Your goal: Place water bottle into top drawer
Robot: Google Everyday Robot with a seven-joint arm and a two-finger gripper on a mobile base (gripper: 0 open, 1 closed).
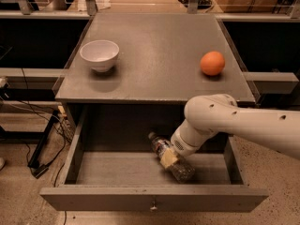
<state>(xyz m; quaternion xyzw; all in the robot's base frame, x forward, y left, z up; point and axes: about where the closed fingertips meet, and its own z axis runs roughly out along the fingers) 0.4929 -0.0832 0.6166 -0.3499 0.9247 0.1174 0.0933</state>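
Note:
The top drawer (117, 170) of the grey cabinet is pulled open, and its front panel with a small metal knob (153, 204) faces me. The water bottle (180, 169), clear with a white cap, is inside the drawer at the right of its middle. It is tilted, with the cap end raised toward the back left. My gripper (168, 157) reaches down into the drawer from the right on the white arm (234, 121) and is opening at the bottle's middle. Its yellowish pad lies against the bottle.
On the cabinet top (154, 64) a white bowl (99, 55) stands at the left and an orange fruit (212, 63) at the right. Cables and a dark stand leg (40, 146) lie on the floor at the left. Shelving runs behind the cabinet.

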